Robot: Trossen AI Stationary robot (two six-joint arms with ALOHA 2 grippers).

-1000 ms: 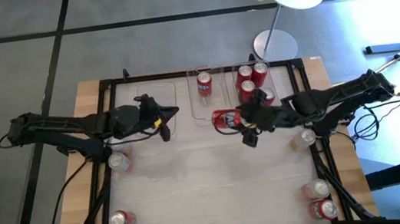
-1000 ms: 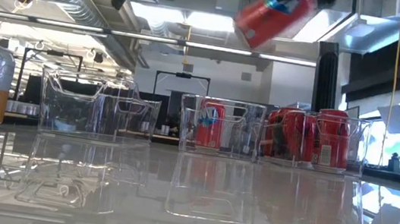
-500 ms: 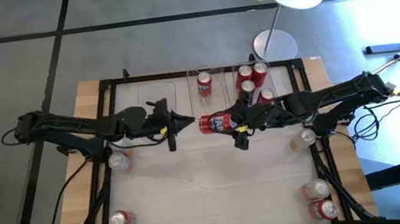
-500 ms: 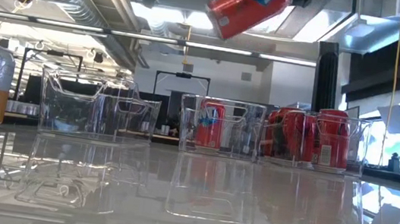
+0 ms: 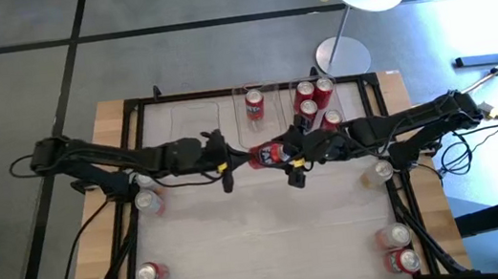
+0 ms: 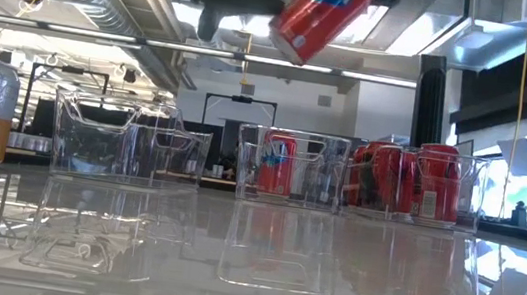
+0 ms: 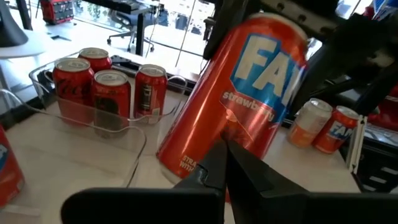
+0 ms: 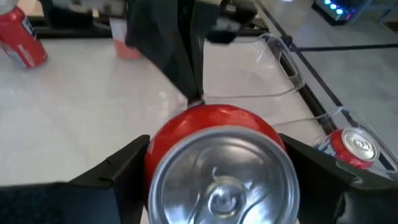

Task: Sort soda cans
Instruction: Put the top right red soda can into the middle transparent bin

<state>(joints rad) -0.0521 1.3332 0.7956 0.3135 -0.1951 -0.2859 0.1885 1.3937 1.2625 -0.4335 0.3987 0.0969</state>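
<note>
The right hand (image 5: 291, 149) is clamped round a red strawberry soda can with a blue label (image 5: 268, 154), held tilted above the counter (image 5: 270, 223), its long axis pointing at the left hand (image 5: 232, 160), whose closed fingers reach just beside the can's far end.

A red can (image 8: 219, 167) sits clamped between the right gripper (image 8: 217, 180) jaws, silver top facing the camera, above the table (image 8: 81, 93).

Left gripper (image 5: 236, 161) now right beside the airborne (right-held) red can (image 5: 268, 154).
</note>
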